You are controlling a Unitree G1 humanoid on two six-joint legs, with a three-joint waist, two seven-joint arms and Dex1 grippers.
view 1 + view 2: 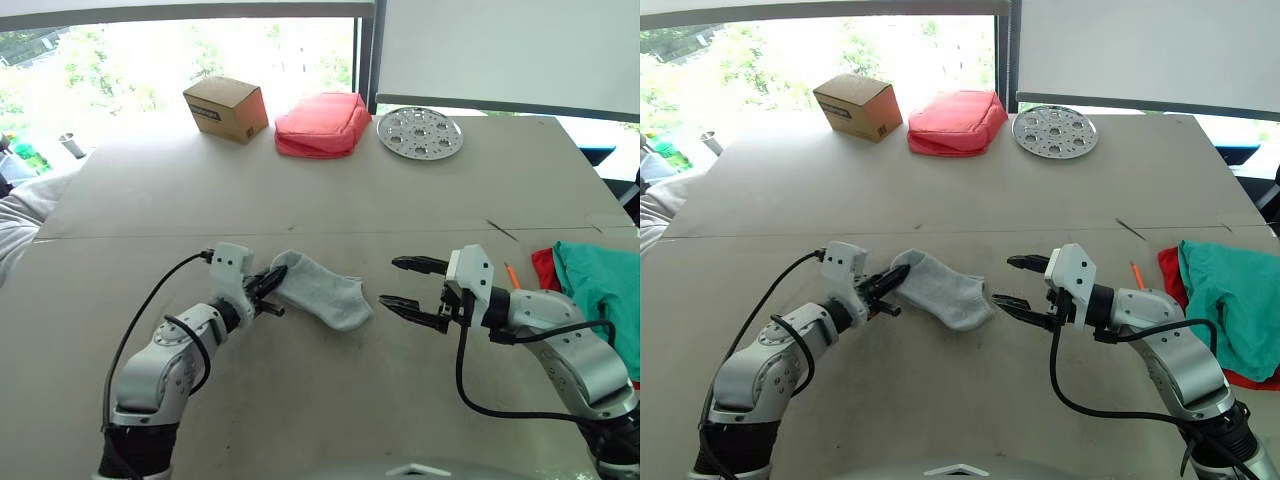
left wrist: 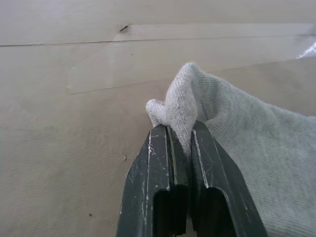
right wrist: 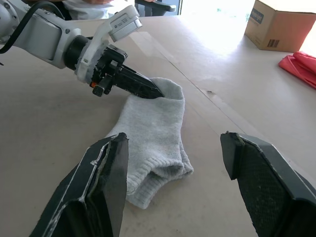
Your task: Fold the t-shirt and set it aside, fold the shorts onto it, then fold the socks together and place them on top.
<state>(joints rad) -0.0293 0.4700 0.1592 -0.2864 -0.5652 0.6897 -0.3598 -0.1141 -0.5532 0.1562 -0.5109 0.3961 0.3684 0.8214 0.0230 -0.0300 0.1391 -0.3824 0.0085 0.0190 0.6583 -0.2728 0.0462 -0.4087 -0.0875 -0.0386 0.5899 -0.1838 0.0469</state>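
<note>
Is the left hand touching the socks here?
Touching. In the left wrist view the left hand is shut on a fold of the socks.

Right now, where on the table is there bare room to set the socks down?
Bare: the stretch between the socks and the far row of cardboard box, pink pouch, metal disc; also the near strip between both arms. Crowded: the right edge, where shorts lie over the t-shirt.
</note>
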